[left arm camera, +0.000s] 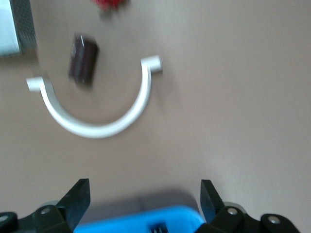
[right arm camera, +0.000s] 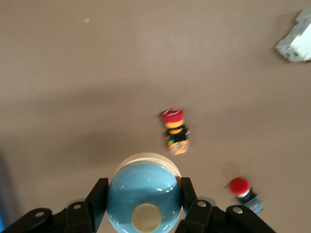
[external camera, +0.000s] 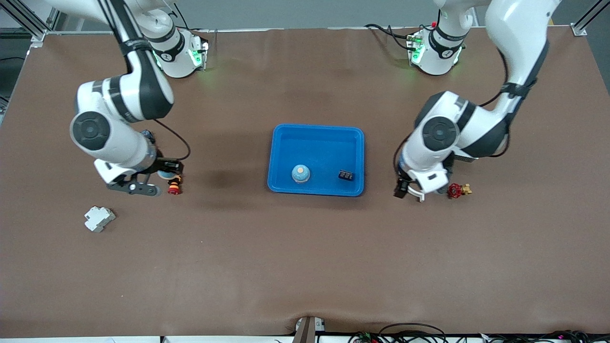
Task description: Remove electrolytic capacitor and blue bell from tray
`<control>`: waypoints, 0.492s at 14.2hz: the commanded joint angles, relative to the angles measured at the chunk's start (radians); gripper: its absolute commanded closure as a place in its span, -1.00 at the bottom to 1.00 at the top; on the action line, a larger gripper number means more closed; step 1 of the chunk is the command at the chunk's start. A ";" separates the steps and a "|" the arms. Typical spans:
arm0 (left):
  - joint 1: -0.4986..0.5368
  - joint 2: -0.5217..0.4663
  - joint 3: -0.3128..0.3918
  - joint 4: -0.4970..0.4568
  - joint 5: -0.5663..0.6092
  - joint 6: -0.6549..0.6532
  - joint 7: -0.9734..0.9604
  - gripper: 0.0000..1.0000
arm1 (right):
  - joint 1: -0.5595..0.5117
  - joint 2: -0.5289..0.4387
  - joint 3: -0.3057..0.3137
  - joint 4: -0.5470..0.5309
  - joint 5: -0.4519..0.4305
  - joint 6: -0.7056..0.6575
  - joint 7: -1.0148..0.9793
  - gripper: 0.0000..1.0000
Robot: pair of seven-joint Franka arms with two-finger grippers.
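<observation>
Brown matting covers the long work table [external camera: 305, 262] where two white arms flank a shallow bright blue plastic tray [external camera: 318, 126] at its centre. The right gripper [right arm camera: 143, 196] is pinching a glossy blue dome-shaped bell [right arm camera: 141, 182] from both sides, over bare matting well clear of the tray toward the right arm's end, just beside a red-capped push-button switch [right arm camera: 175, 131]. The bell's base does not touch the table.

Toward the left arm's end, the left gripper [left arm camera: 143, 189] hangs with its fingers spread wide and nothing between them, just outside the tray's rim. The small dark brown cylindrical electrolytic capacitor [left arm camera: 82, 60] lies on the matting below it, inside the curve of a white plastic half-ring clip [left arm camera: 97, 128], with a red-handled brass valve [external camera: 456, 190] close by.

A second pale blue bell with a tan crown [external camera: 300, 173] and a small black blocky component [external camera: 346, 176] sit in the tray.

The held bell is out of the tray and only the black component appears left to take out, so the job looks near its close. What is left, on this reading, is for the right gripper to set its bell down upright and let go without nudging the switch, and for the left gripper to grasp the black component in the tray.
</observation>
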 commanded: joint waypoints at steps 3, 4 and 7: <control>-0.142 0.144 0.004 0.134 0.018 0.024 -0.209 -1.00 | -0.163 -0.032 0.022 -0.192 -0.017 0.237 -0.225 1.00; -0.160 0.161 0.006 0.134 0.020 0.050 -0.242 -1.00 | -0.181 -0.031 0.022 -0.230 -0.019 0.292 -0.254 1.00; -0.186 0.213 0.010 0.132 0.076 0.092 -0.327 -1.00 | -0.228 -0.020 0.021 -0.298 -0.020 0.425 -0.311 1.00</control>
